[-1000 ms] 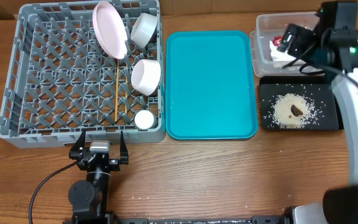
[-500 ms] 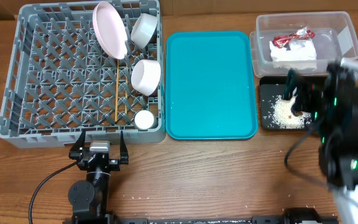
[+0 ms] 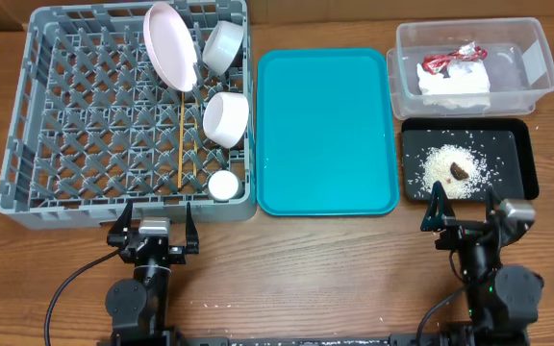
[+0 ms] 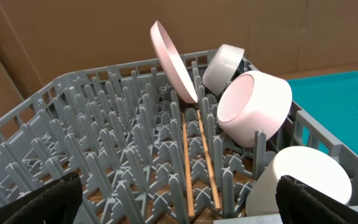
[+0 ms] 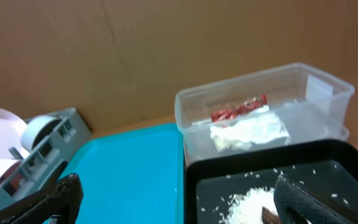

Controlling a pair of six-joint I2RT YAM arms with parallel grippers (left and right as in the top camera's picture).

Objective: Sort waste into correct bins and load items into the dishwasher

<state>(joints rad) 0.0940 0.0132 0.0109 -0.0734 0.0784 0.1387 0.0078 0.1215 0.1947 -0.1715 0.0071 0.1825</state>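
The grey dish rack (image 3: 27,115) holds the pink plate (image 3: 168,44), two white bowls (image 3: 223,44) (image 3: 226,118), a small white cup (image 3: 223,185) and wooden chopsticks (image 3: 181,135). The clear tub (image 3: 537,62) holds the red wrapper (image 3: 453,58) and the white napkin (image 3: 455,85). The black tray (image 3: 513,168) holds rice grains (image 3: 440,168) with a brown lump (image 3: 459,171). My left gripper (image 3: 152,229) is open and empty at the rack's front edge. My right gripper (image 3: 465,216) is open and empty in front of the black tray.
The teal serving tray (image 3: 325,130) lies between the rack and the bins, nothing on it. Brown cardboard walls stand behind the table in both wrist views. A few stray grains lie on the wood near the front.
My right arm has pulled back from over the clear tub, past the black tray, to just in front of it. The wrapper and napkin now show uncovered in the tub. The left arm has not moved.
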